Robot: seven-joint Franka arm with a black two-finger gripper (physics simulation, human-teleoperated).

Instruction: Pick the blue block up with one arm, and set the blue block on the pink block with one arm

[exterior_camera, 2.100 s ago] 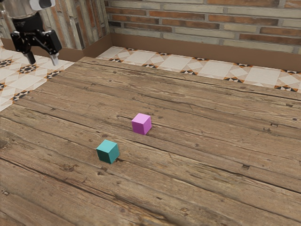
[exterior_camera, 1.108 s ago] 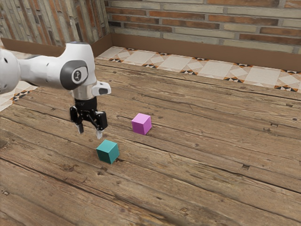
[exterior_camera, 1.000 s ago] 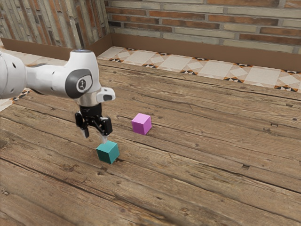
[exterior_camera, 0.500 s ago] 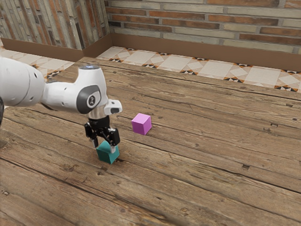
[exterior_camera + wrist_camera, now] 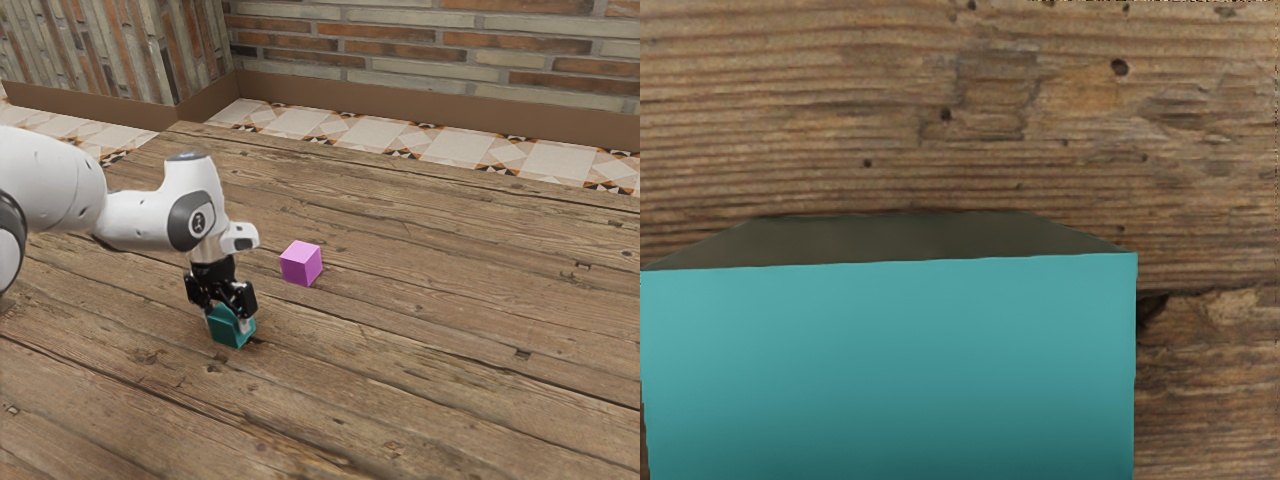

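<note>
Exterior view: the arm [image 5: 140, 215] reaches in from the left of the frame. Its gripper [image 5: 227, 316] is low, left of centre, with the fingers closed on either side of the blue block [image 5: 232, 330], gripping it. That block sits on the desk [image 5: 450, 300]. The pink block [image 5: 301, 263] rests near it, up and to the right, the two apart.

Wrist view: the blue block [image 5: 890, 370] lies directly under the hand, flat on the desk [image 5: 960, 120].

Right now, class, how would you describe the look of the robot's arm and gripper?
The arm is white, built of smooth rounded segments, with a grey round joint cap bearing a small white marking. The gripper is black, with two short fingers tipped pale.
</note>
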